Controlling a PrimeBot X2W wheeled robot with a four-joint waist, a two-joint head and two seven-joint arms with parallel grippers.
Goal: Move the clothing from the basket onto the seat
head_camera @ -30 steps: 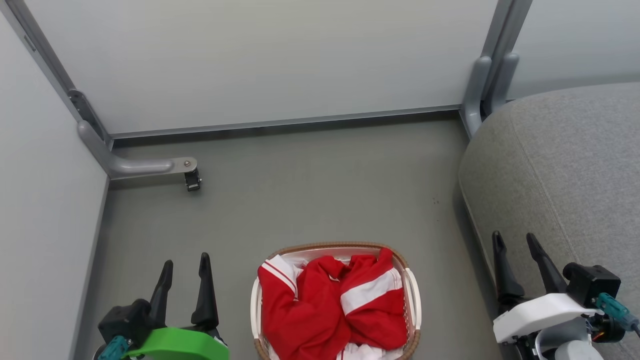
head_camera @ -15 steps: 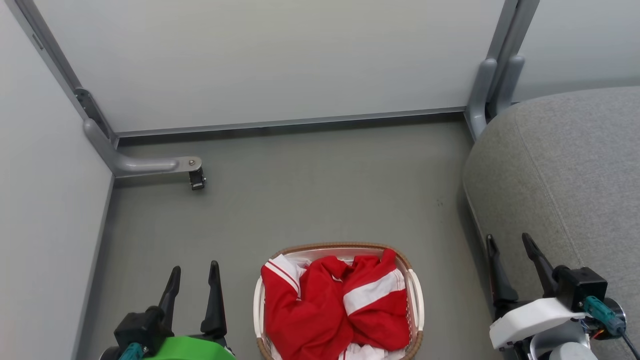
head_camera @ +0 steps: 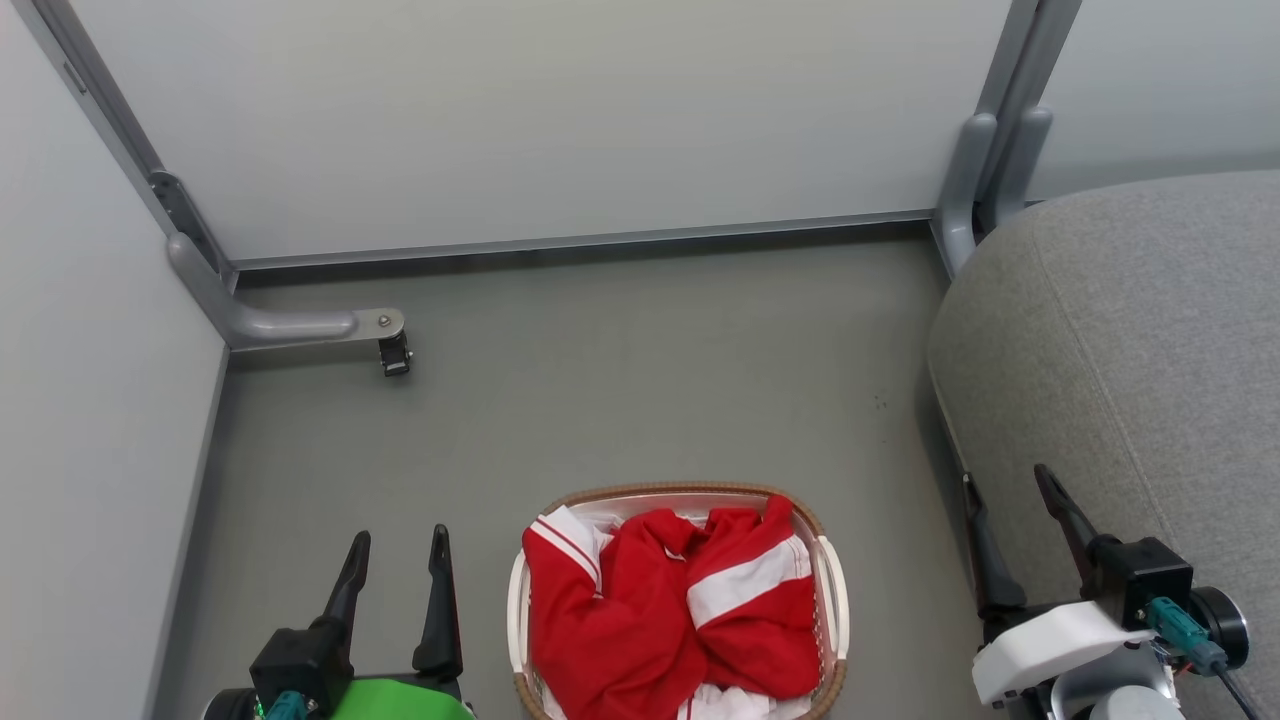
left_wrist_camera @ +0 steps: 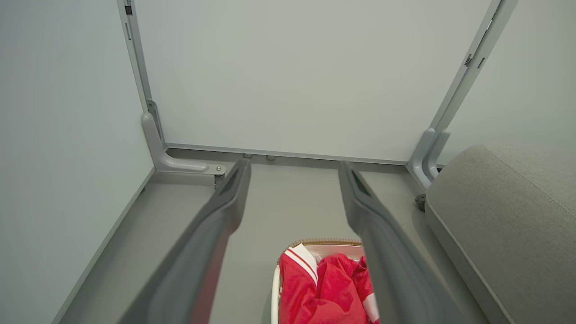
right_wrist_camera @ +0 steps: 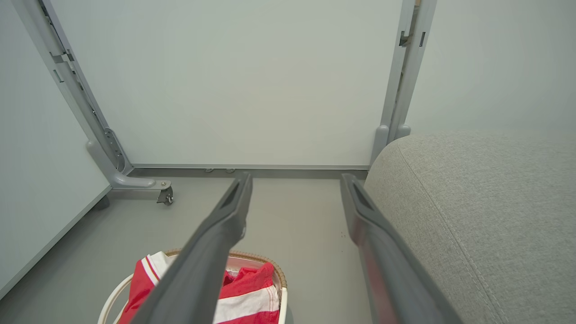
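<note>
Left gripper and right gripper both stand open and empty; best pinch a thick fold of clothing inside the basket.

The left gripper sits at the lower left of the head view. Its two dark fingers are spread apart, point up the view and hold nothing, rising from a green wrist cover. The right gripper sits at the lower right, fingers likewise spread and empty, leaning slightly leftward from a white wrist cover.
</note>
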